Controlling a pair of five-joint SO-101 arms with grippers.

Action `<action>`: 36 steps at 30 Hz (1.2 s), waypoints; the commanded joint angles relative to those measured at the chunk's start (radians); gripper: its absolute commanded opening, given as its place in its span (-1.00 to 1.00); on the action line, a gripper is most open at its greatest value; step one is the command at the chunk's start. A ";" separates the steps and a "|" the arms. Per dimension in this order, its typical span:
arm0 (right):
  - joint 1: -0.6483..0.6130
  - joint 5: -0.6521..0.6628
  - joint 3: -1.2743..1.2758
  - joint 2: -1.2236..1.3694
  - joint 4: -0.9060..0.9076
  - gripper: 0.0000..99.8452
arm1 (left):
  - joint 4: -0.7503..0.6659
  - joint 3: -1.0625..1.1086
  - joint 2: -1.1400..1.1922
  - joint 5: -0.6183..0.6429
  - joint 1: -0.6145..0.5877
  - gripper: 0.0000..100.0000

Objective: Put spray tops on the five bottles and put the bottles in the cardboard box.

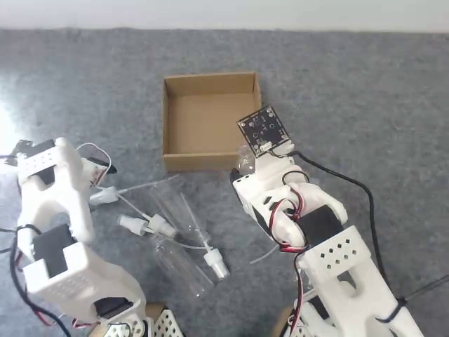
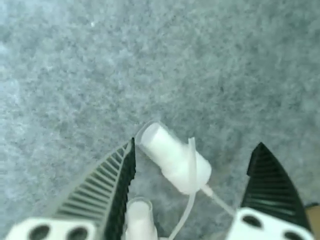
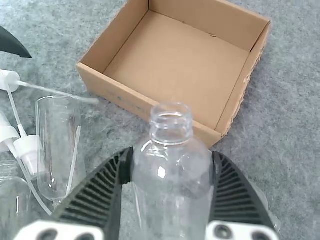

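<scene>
Both arms are built of white printed shells with black servo blocks set between them. The left arm (image 1: pixel 52 210), at the left of the high view, has a pierced plate (image 1: pixel 59 284) dotted with small round holes, and thin red and black wires at lower left. The right arm (image 1: pixel 309 225) has a similar plate, a wire bundle (image 1: pixel 287 217) in red, black and white, a thick black cable (image 1: pixel 368 203) curving right, and a small black square camera board (image 1: pixel 264 130). The left arm's fingers (image 2: pixel 107 187) are both ribbed: one looks paler in the light, with a black edge, the other black and pointed. The right arm's fingers (image 3: pixel 97 192) are both dark and ribbed, on white bases with round holes.
</scene>
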 commanded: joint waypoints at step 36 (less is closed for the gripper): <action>0.010 0.018 -0.008 -0.031 -0.021 -0.74 | -0.219 0.090 -0.063 0.011 0.055 -0.81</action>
